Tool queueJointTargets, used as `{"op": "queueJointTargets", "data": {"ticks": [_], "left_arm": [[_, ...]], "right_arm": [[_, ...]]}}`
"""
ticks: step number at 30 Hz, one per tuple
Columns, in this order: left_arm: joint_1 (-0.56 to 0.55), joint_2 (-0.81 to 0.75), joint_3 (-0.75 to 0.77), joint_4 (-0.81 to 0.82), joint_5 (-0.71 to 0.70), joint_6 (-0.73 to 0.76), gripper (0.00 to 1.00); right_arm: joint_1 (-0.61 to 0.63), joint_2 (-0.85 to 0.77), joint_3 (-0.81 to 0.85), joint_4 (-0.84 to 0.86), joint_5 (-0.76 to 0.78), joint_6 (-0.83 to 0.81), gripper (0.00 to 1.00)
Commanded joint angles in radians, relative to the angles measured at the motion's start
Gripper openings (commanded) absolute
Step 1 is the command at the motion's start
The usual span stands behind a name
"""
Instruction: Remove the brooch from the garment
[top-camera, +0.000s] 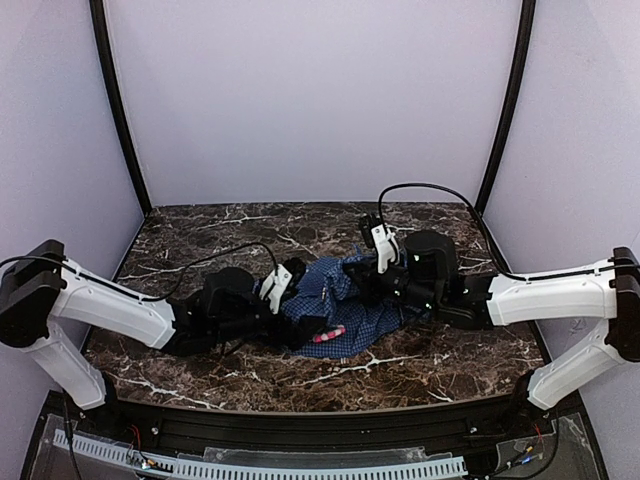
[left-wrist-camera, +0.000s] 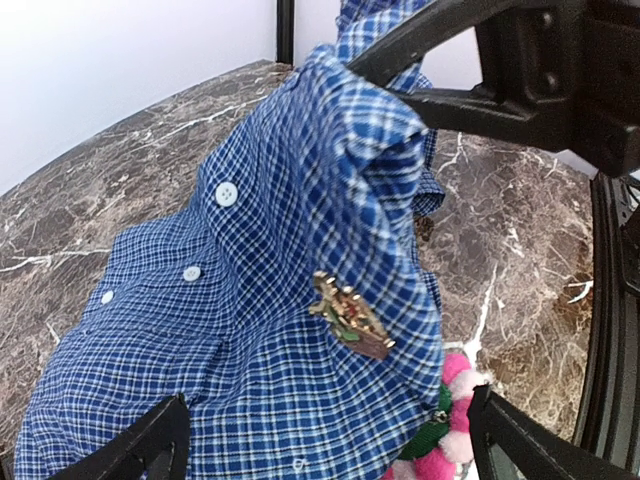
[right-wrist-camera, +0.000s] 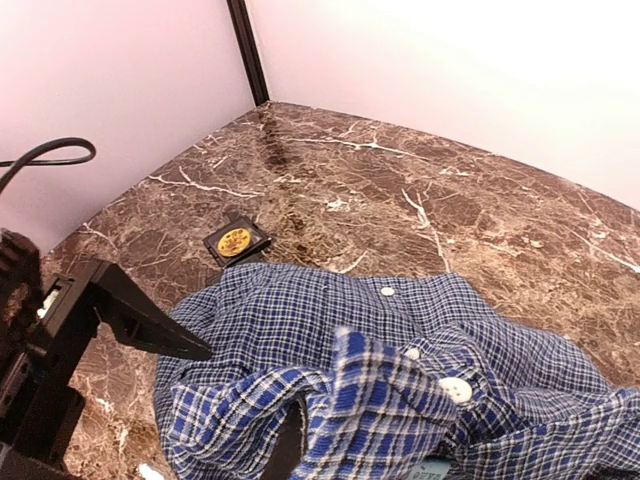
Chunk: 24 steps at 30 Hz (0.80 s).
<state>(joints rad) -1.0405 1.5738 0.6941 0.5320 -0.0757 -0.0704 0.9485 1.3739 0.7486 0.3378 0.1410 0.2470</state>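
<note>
A blue plaid shirt (top-camera: 340, 300) lies crumpled mid-table between both arms. In the left wrist view a gold brooch (left-wrist-camera: 350, 315) with red and green bits is pinned on a raised fold of the shirt (left-wrist-camera: 250, 300). A pink and green pom-pom ornament (left-wrist-camera: 440, 430) hangs at the shirt's edge below it and shows as a pink spot in the top view (top-camera: 330, 333). My left gripper (left-wrist-camera: 325, 430) is open, with its jaws on either side of the cloth just below the brooch. My right gripper (right-wrist-camera: 380, 440) is shut on a lifted fold of the shirt (right-wrist-camera: 400, 390) and holds it up.
A small black square holder with a gold disc (right-wrist-camera: 237, 242) lies on the marble table (right-wrist-camera: 420, 190) just beyond the shirt. The right gripper's black finger (left-wrist-camera: 450, 45) crosses the top of the left wrist view. Pale walls enclose the table.
</note>
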Motion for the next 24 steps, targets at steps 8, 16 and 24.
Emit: {"op": "queueJointTargets", "data": {"ticks": [8,16,24], "left_arm": [[-0.022,0.068,0.115,0.102,0.026,0.007,0.99],[-0.031,0.118,0.176,0.029,0.019,0.016,0.75],[-0.034,0.128,0.186,-0.004,0.002,0.017,0.42]], "right_arm": [[-0.010,-0.029,0.039,-0.070,0.098,-0.003,0.00],[-0.010,-0.038,0.042,-0.086,0.124,0.002,0.00],[-0.011,-0.034,0.046,-0.093,0.126,0.002,0.00]]}}
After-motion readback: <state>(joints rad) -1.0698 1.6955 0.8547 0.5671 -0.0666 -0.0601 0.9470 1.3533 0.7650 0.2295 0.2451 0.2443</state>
